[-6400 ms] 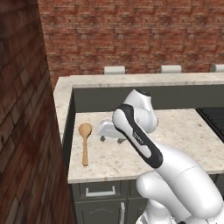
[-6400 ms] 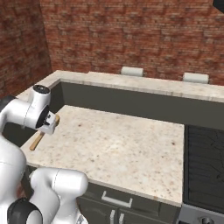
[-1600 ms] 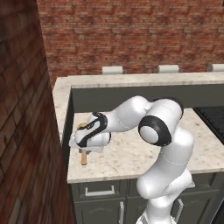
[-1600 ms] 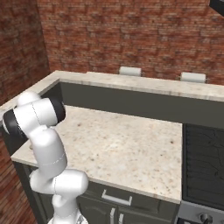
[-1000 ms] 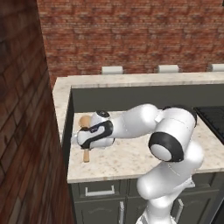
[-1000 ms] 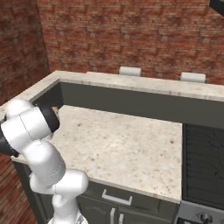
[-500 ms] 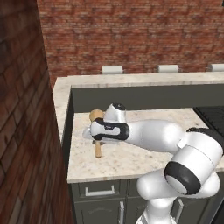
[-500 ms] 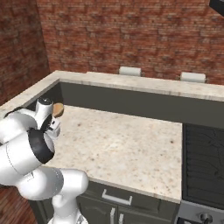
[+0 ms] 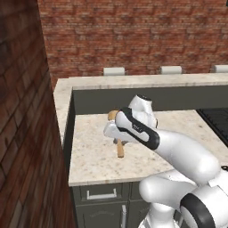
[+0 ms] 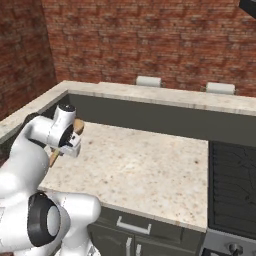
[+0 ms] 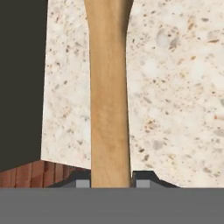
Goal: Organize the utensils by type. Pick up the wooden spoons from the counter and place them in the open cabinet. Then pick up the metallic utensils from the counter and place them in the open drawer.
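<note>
Over the beige counter [image 9: 93, 151] the end effector [image 11: 111, 180] pinches a wooden spoon [image 11: 109, 96] — handle between its fingertips.

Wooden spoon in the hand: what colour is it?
Light brown wood, clearest in the hand view: wooden spoon.

Left base view. Spoon [image 9: 119, 149] above the counter [image 9: 93, 156], its handle end and bowl projecting from behind the arm's hand [image 9: 122, 132], near the counter's left edge.
</note>
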You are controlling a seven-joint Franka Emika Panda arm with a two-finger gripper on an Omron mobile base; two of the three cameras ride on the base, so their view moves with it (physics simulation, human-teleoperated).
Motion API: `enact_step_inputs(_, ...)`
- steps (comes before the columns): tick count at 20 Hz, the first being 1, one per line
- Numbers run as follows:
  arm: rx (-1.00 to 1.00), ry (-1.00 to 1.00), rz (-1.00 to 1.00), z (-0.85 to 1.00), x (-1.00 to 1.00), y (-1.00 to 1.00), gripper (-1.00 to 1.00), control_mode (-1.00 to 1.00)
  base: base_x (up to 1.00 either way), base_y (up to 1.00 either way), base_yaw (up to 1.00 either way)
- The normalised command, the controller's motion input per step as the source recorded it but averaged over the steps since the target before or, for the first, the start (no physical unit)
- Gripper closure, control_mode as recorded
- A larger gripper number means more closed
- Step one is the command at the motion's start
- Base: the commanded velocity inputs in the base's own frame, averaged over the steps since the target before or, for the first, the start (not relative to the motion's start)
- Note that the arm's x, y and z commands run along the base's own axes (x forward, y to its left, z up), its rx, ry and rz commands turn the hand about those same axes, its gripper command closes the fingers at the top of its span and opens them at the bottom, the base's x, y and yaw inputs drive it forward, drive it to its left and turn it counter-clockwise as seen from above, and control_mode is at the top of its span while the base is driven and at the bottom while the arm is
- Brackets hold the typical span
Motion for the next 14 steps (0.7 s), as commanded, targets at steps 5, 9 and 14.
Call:
enact_step_inputs(5,-0.2,0.16,0.03,0.73,-0.35,-0.62,1.0,-1.0,0.0,0.0,0.0)
enact_step_inputs(9,-0.17,0.03,0.05,0.72,-0.27,-0.69,1.0,-1.0,0.0,0.0,0.0)
enact_step_inputs(14,-0.1,0.0,0.11,0.56,-0.16,-0.76,1.0,-1.0,0.0,0.0,0.0)
